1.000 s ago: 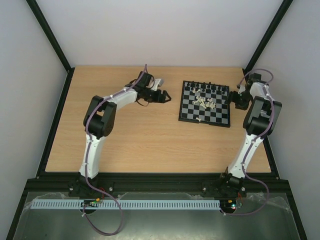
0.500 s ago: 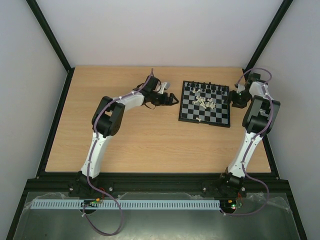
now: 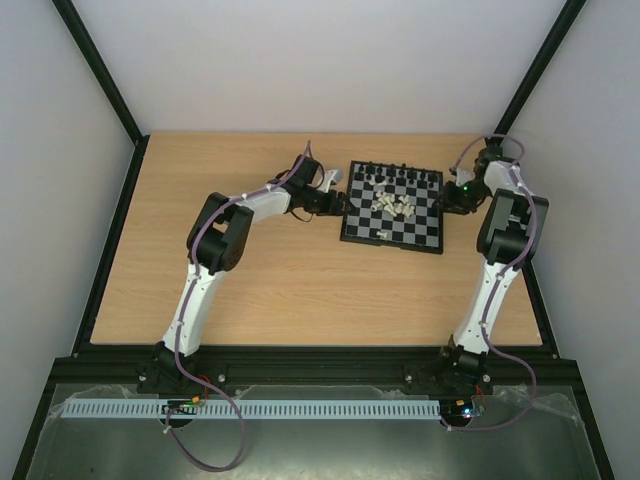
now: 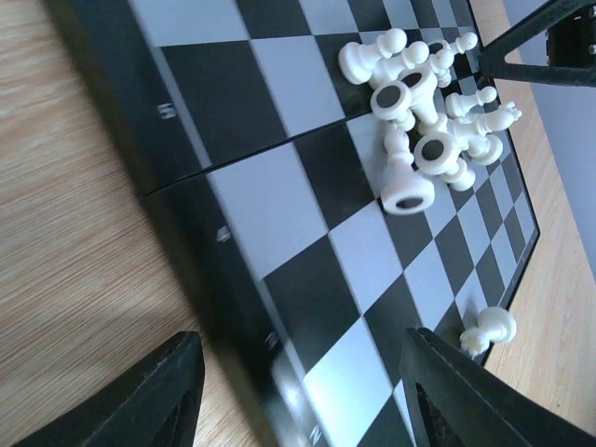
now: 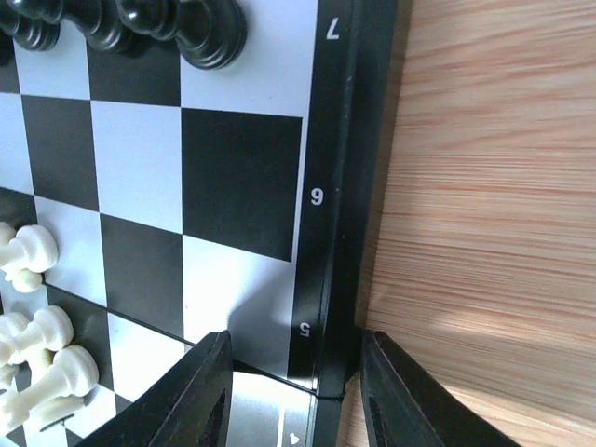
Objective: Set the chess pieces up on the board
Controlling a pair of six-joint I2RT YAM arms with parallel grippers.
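Toward the table's (image 3: 280, 280) far edge lay the board (image 3: 390, 246), black pieces (image 3: 395, 176) ranked along its far row, white pieces (image 3: 395, 205) heaped mid-board. We saw the left pincer (image 4: 303, 372) and right pincer (image 5: 296, 382) parted, straddling opposite rims.

Board (image 4: 279, 186) under left gripper (image 4: 300, 340): smooth plastic, satin sheen on squares, black border semi-gloss. White pieces (image 4: 410, 177) beyond its tips: glossy moulded plastic. Black pieces (image 5: 196, 28) ahead of right gripper (image 5: 296, 337): same gloss. Table (image 5: 484, 186) just right of it: matt wood-grain, looks laminate
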